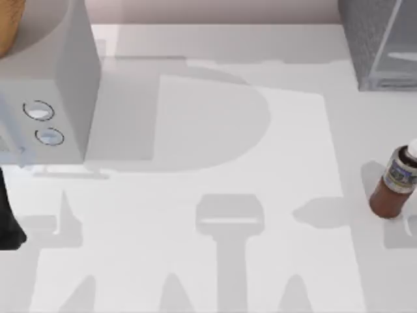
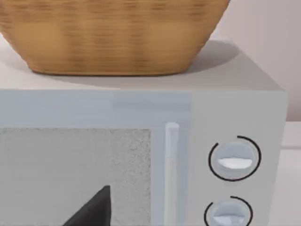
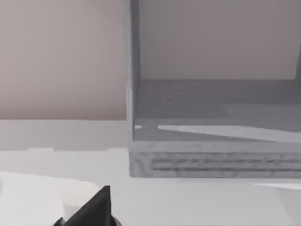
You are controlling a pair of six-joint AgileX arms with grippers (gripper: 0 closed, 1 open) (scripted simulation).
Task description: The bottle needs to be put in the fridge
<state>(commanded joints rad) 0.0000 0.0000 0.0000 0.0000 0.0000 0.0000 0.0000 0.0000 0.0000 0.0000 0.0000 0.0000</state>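
One bottle stands at the table's right edge, partly cut off, and we've got lots of bare tabletop stretching left of it. Our left arm shows as a dark bit at the left edge; can't tell either gripper's finger state. Farther back, the fridge sits in the right corner, well apart from the bottle. Our right wrist view shows its front near table level. Our left wrist view catches a wicker basket atop the dialed grey box.

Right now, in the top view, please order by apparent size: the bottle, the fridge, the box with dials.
1. box with dials, cropped
2. fridge, cropped, so the ranking of these two is unsure
3. bottle, clearly smallest
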